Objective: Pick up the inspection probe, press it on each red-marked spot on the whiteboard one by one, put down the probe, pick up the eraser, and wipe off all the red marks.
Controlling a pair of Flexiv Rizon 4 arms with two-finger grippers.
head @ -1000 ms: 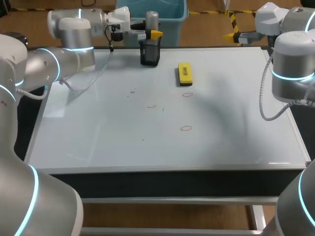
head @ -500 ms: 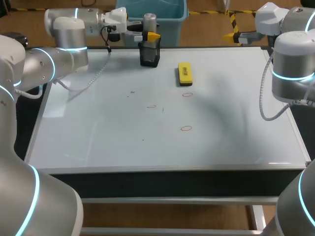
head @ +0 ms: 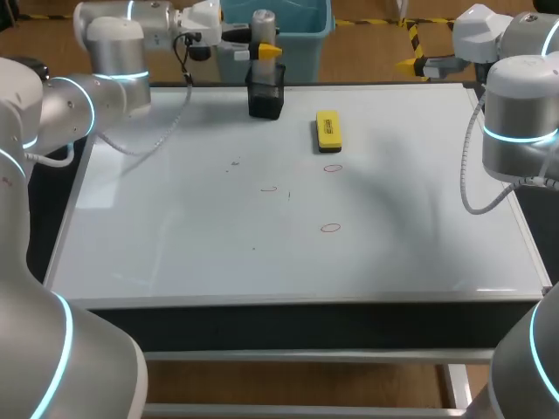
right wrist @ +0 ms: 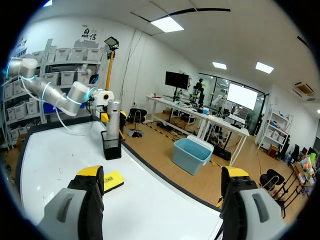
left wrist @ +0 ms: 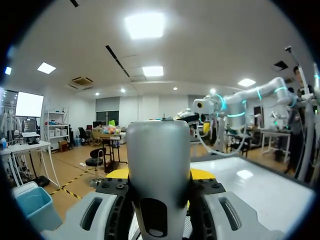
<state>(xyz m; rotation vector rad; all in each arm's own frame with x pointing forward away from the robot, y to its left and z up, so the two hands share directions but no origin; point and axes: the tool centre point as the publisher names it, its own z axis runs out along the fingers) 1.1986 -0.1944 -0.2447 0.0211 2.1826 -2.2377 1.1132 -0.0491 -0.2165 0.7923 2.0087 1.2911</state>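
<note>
The grey cylindrical probe [head: 264,24] stands upright over the black holder [head: 265,96] at the far edge of the whiteboard [head: 175,244]. My left gripper [head: 266,52] is shut on it from the side. In the left wrist view the probe [left wrist: 159,165] fills the space between the fingers of my left gripper [left wrist: 159,176]. The yellow eraser [head: 328,129] lies to the right of the holder. Small red marks [head: 333,168] [head: 329,228] [head: 269,188] sit mid-board. My right gripper [right wrist: 162,175] is open at the far right, above the board's corner, with the eraser [right wrist: 112,181] and the holder [right wrist: 111,148] ahead of it.
A blue bin [head: 293,30] stands behind the far edge, beyond the holder. A few faint dark specks [head: 234,162] dot the board left of the marks. My right arm [head: 515,122] stands over the board's right side.
My left gripper has risen with the probe in it, drawing the probe up out of the holder. The right arm has not moved.
</note>
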